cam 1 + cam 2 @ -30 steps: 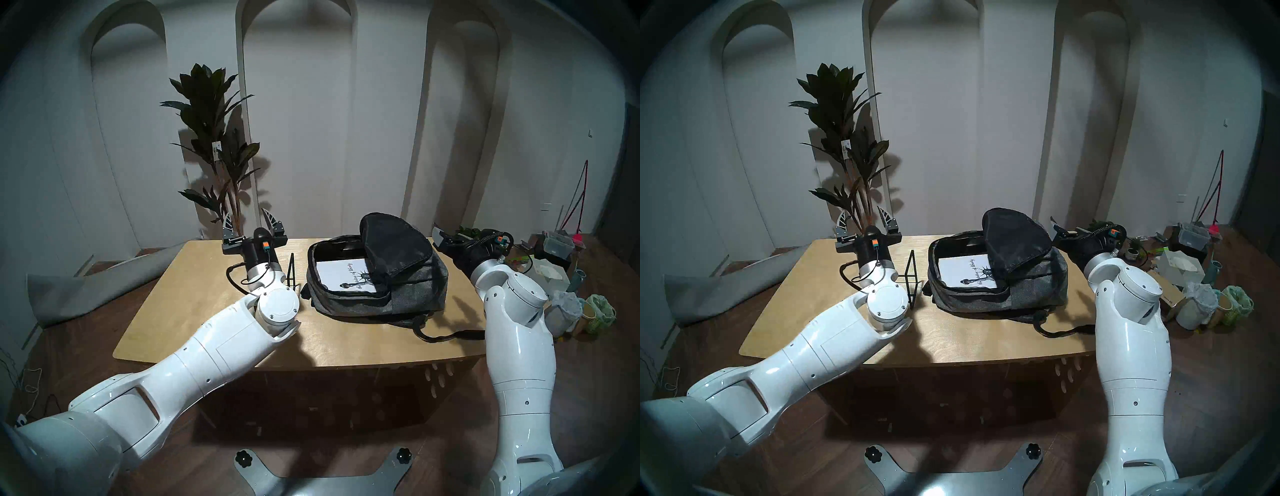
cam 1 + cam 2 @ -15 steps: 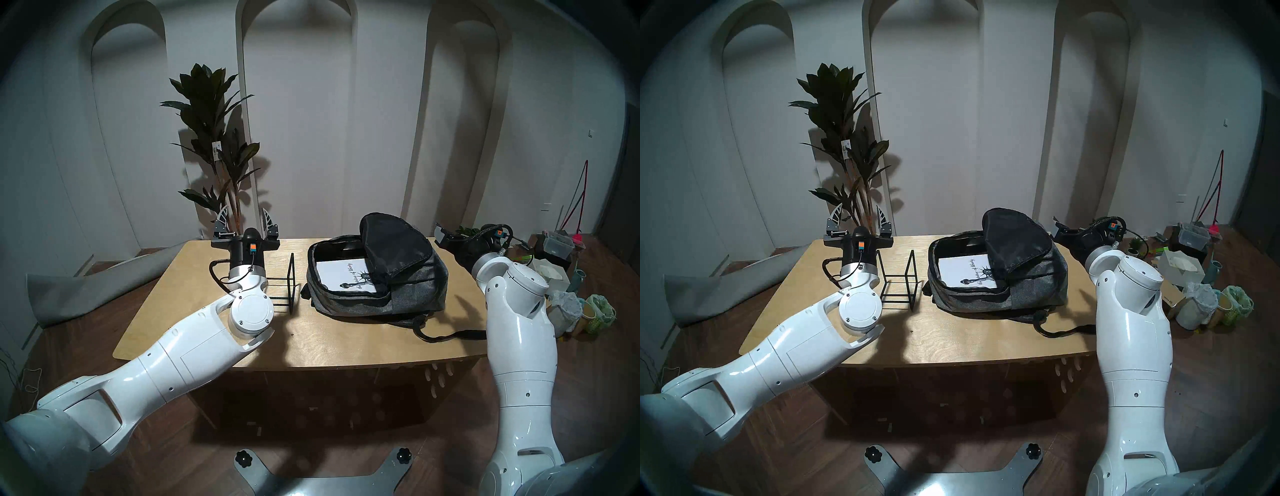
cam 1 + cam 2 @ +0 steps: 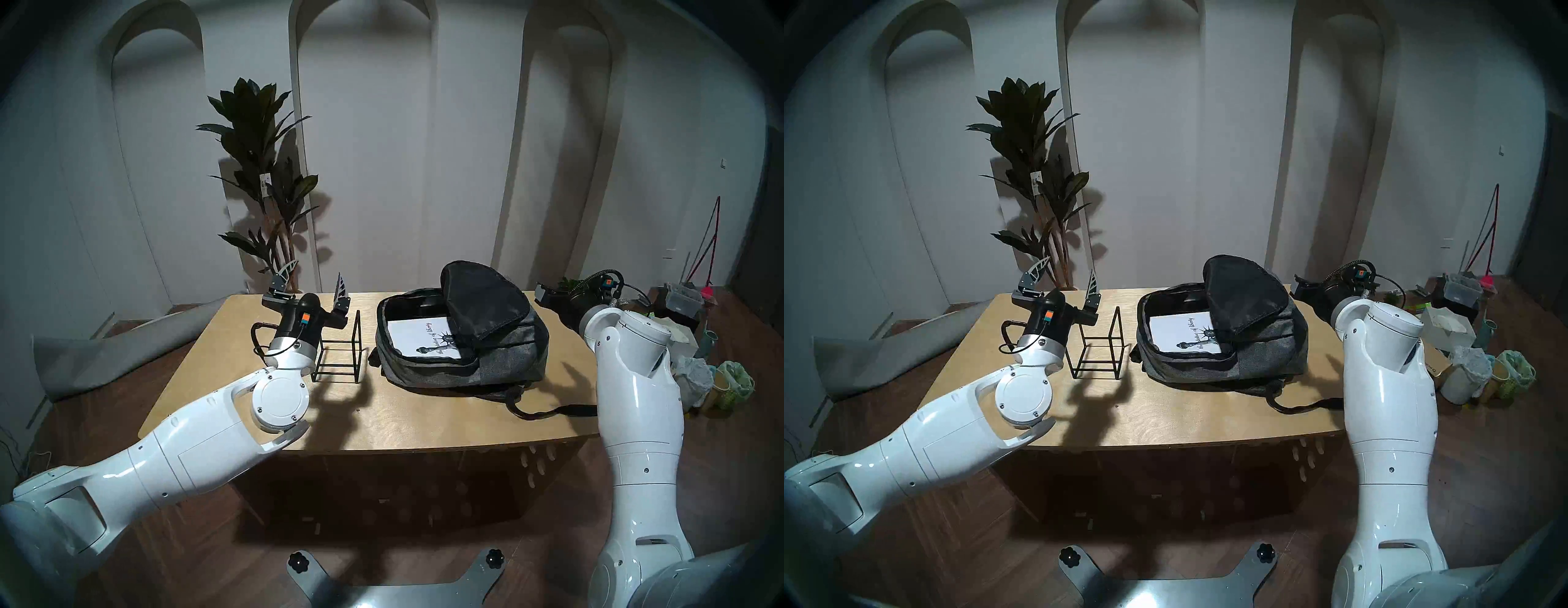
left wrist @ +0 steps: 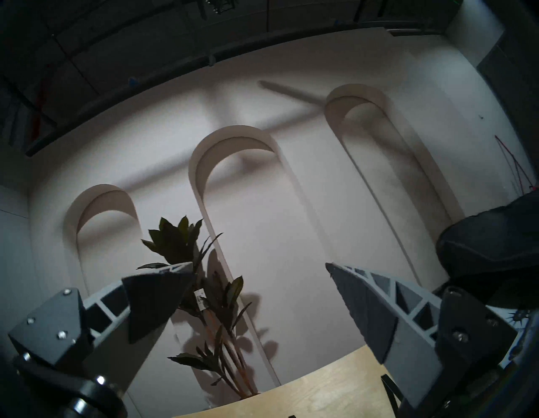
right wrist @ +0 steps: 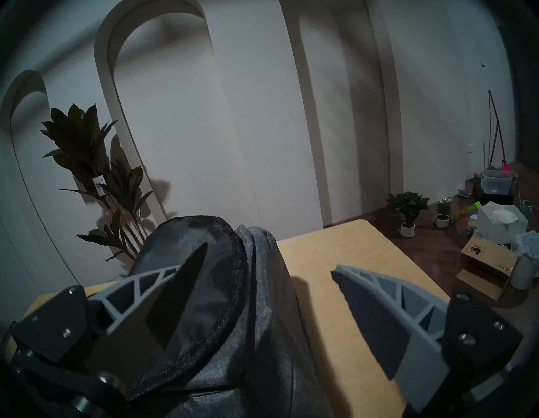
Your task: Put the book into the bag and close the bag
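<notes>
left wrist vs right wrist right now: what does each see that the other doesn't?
Only the left wrist view shows the open left gripper, tilted up at the dark ceiling, plus a bit of the black wire-frame stand.

Only the right wrist view shows the open right gripper, the grey heathered fabric backpack body close below it, small potted plants and a cardboard box on the floor.

Both show the backpack's raised black flap, the light wooden table, the tall dark-leaved plant and the arched white wall. Only the left shows a bit of the book.
</notes>
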